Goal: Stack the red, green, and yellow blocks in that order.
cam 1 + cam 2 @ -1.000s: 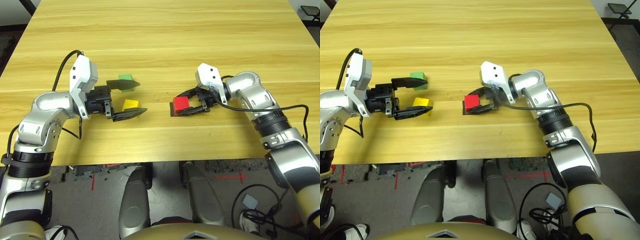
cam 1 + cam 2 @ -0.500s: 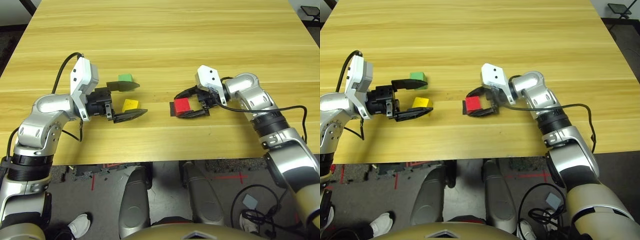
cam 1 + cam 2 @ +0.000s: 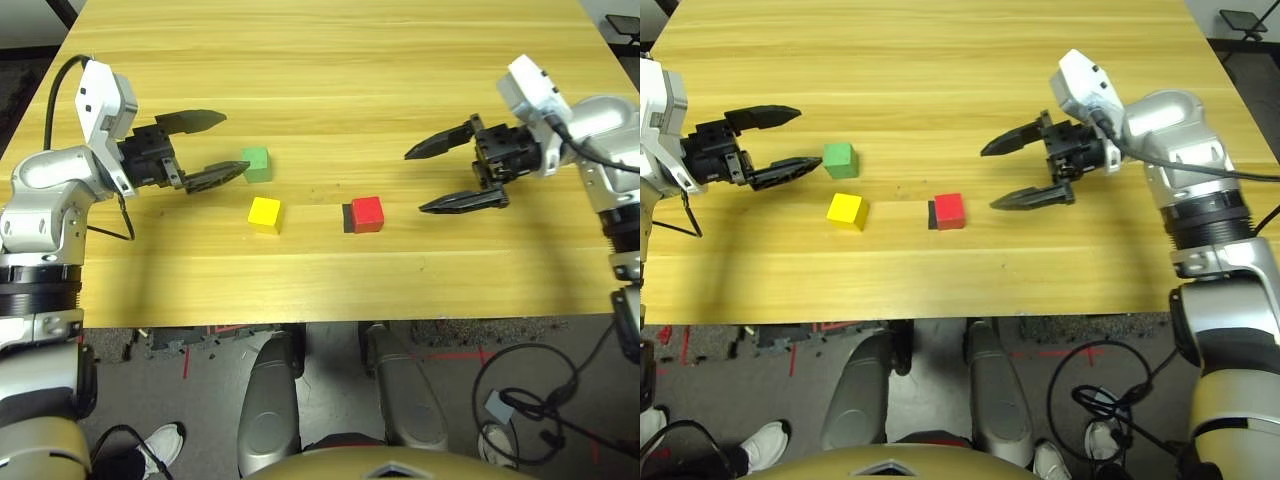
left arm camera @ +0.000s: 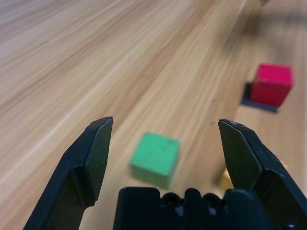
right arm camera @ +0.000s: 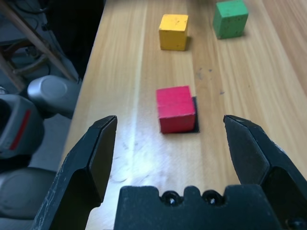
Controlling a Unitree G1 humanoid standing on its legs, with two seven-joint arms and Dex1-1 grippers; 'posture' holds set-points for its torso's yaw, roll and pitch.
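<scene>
Three blocks lie on the table [image 3: 400, 60], one of each colour, none stacked yet. The red block [image 3: 367, 213] sits near the middle of the near edge, resting on a black patch [image 3: 348, 217] that shows at its left side. The yellow block [image 3: 264, 214] lies to its left, apart from it, and the green block [image 3: 255, 164] lies just beyond the yellow one, toward the left edge.

The left gripper [image 3: 210, 147] is spread wide and holds nothing. The green block lies just off its fingertips, straight ahead along its fingers, so this arm is clearly the nearer one for green. The right gripper [image 3: 443, 178] is also wide open and empty, and points at the red block from the right, well apart from it.

Red looks set as the base, so green probably goes next, carried rightward onto it.
</scene>
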